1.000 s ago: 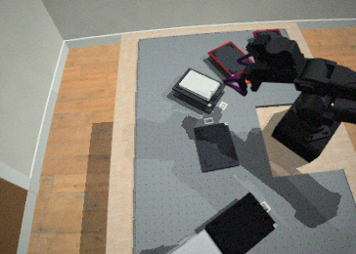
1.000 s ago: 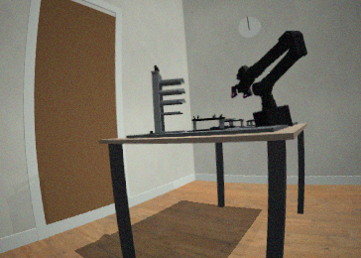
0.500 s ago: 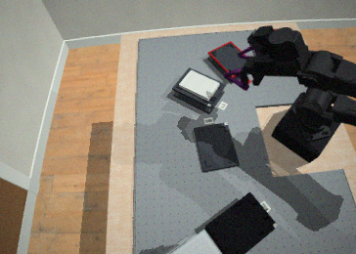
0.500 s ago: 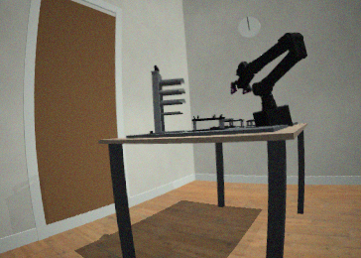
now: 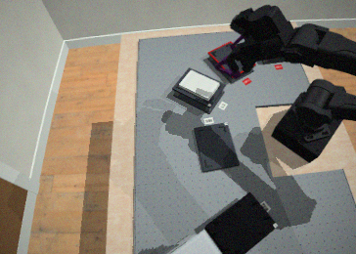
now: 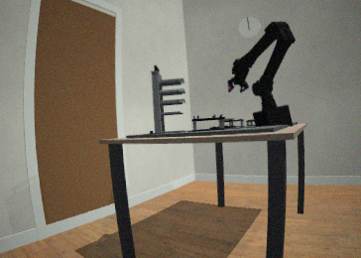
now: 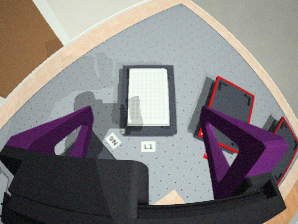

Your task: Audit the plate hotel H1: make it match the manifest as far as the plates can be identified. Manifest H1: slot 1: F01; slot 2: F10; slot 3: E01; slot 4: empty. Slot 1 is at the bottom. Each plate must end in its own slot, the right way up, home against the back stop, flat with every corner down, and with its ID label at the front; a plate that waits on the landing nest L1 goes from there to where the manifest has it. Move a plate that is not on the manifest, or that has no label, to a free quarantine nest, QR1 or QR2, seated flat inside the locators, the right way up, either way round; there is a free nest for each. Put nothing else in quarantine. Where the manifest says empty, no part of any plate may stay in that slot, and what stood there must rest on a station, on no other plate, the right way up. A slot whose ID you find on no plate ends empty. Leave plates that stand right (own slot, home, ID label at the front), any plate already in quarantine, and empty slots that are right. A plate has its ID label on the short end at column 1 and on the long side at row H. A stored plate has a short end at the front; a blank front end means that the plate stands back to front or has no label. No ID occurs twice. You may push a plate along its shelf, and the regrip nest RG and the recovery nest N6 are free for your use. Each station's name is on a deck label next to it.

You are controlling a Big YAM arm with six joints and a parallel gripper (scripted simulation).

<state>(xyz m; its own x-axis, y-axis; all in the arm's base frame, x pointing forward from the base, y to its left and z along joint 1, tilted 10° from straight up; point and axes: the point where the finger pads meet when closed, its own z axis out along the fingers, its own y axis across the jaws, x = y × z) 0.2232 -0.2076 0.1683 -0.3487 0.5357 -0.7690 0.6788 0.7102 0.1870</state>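
While the gripper (image 7: 149, 141) hangs high with purple fingers fully spread and nothing between them, item: white-topped plate (image 7: 148, 96), on a nest ahead of and below it. Judged rigid, light, slick-walled; best pinched across the long sides, mid-length.

- I work in what looks like a lab automation bench set up in a plain room: a grey perforated deck mat (image 5: 161, 201) covers a wooden table (image 6: 208, 136) on dark legs.
- A tall plate hotel (image 6: 159, 102) with four shelves stands on the deck, the sort used for microplates.
- Nests sit on the mat, two framed in red (image 5: 213, 52), each with a small deck label (image 5: 208, 120) beside it (the red ones too blurred to read).
- Around me: bare walls, wood floor (image 5: 83, 133), a round wall clock (image 6: 249, 26), a brown door panel (image 6: 74, 110).
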